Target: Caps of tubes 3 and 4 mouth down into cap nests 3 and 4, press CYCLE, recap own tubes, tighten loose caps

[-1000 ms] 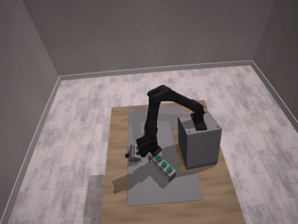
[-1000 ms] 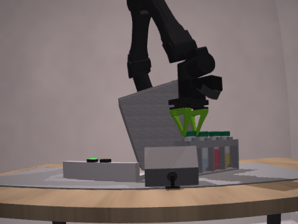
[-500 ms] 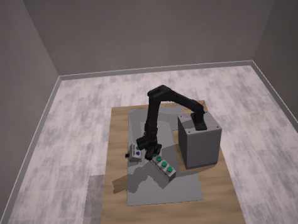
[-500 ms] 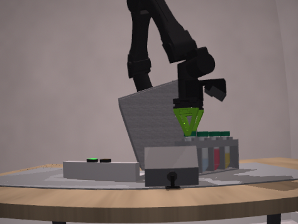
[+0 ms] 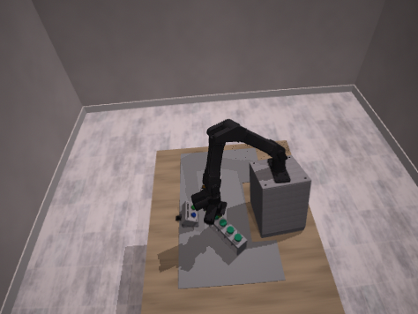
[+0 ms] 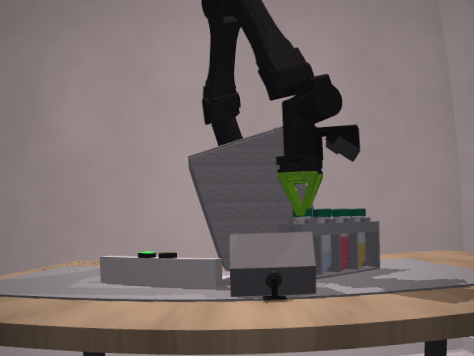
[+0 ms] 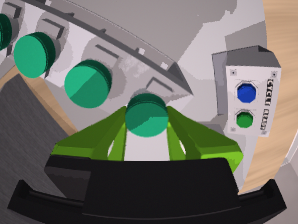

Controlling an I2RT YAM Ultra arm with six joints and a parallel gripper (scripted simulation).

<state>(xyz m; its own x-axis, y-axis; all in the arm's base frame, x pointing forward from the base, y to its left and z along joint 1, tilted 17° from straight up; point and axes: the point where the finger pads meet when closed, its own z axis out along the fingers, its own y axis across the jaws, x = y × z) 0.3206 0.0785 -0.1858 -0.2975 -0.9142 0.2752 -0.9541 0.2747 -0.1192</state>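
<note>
In the top view, the black six-joint arm point(image 5: 220, 154) is seen reaching from the grey block pedestal point(image 5: 282, 207) at the right edge of the wooden surface point(image 5: 163, 265) down to the left end of the grey decapping station point(image 5: 229, 235), which lies aslant toward the middle of the grey mat; three round green caps are left showing along the station, and the small desk with the blue key point(image 5: 193, 214) is found just beside it, toward the left edge. In the exterior view, the green-fingered gripper point(image 6: 301, 212) is seen hanging upright with its tips drawn together at the level of the cap row, on the leftmost cap of that view; the clear tubes with blue, red and yellow fills stand below in the station, and a green lamp point(image 6: 146, 254) appears lit on the low grey console near the left edge. In the wrist view, the round green screw cap point(image 7: 147, 115) is seen pinched between the jaws, which are closed on it; which tube number it belongs to cannot be read. The cap is judged small, light, rigid and rather smooth plastic, so slip under twisting is the likely trouble; it is best taken squarely across its side wall, low and centred, with the grip kept level and only a light downward push applied.
</note>
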